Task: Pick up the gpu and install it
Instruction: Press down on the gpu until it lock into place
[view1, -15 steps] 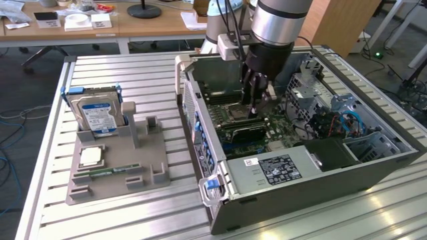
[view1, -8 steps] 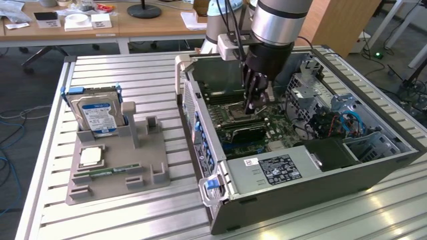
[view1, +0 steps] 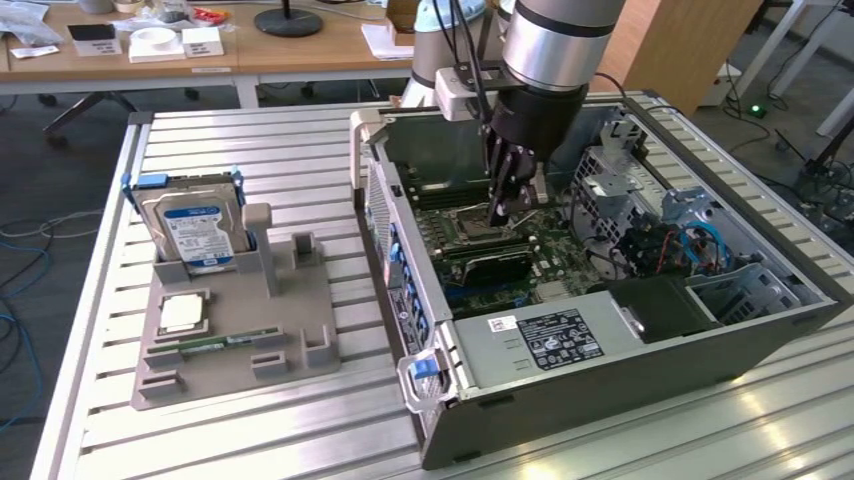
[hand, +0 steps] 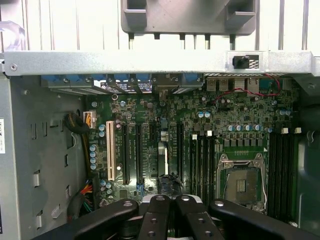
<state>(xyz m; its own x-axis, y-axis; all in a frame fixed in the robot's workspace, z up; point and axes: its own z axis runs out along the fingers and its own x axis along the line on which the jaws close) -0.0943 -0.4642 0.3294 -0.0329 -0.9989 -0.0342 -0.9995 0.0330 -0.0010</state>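
The gpu (hand: 164, 159) seems to be the thin edge-on strip over the motherboard's (hand: 235, 120) expansion slots, just ahead of the fingertips, though this is uncertain. The gripper (hand: 170, 201) is closed tight inside the open computer case (view1: 641, 370); it does not pinch the card. Print on the power supply's label (view1: 558, 338) and on the hard drive's (view1: 198, 232) blue-white label is unreadable.
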